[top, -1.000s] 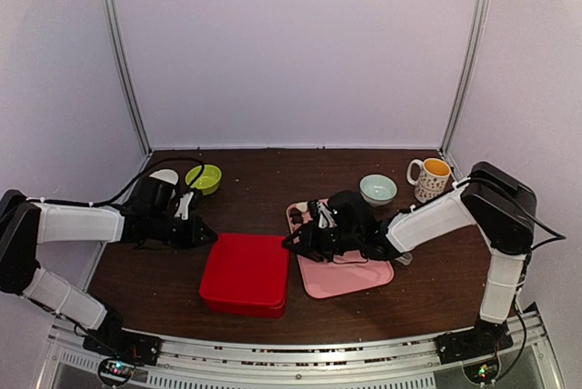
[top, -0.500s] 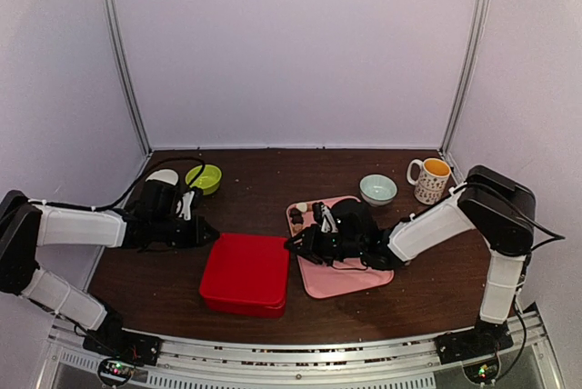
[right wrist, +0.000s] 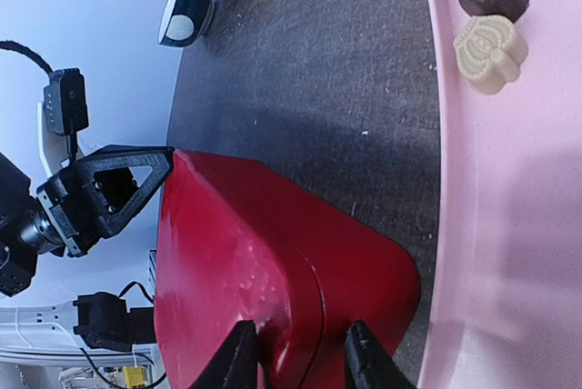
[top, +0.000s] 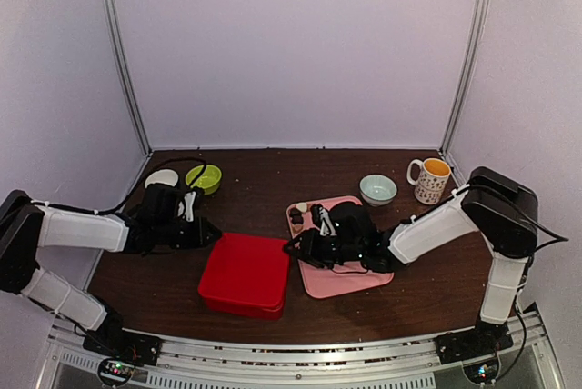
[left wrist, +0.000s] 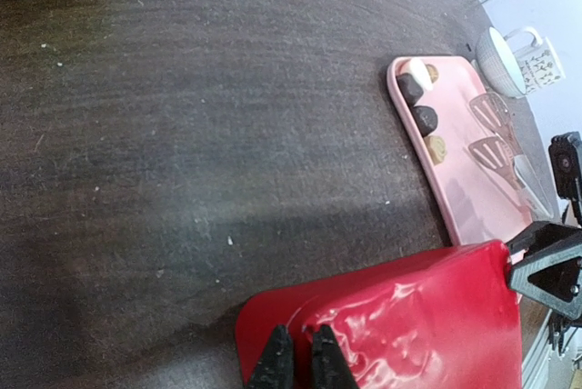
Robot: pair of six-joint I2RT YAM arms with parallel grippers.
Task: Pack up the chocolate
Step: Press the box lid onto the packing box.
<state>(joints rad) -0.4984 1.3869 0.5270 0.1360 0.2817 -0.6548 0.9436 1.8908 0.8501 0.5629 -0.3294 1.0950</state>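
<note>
The chocolate (left wrist: pixel 425 118) is a short row of tiny dark, tan and cream pieces at the far end of the pink tray (top: pixel 350 278); a cream piece (right wrist: pixel 491 48) and a dark one show close up. A closed red box (top: pixel 244 273) lies left of the tray. My left gripper (top: pixel 215 234) (left wrist: pixel 296 334) is pinched shut on the lid rim at the box's far left corner. At the box's right edge, my right gripper (top: pixel 291 247) (right wrist: pixel 296 330) clamps the corner (right wrist: pixel 300 298) between its fingers.
Pale metal tongs (left wrist: pixel 498 133) lie on the tray. A teal bowl (top: pixel 377 189) and a mug (top: pixel 429 178) stand behind the tray. A green bowl (top: pixel 205 178) and a small dark-and-white dish (top: pixel 162 177) sit at the back left.
The left gripper has slid a little right onto the box corner. The right arm has barely moved, and the red box has stayed in place.
</note>
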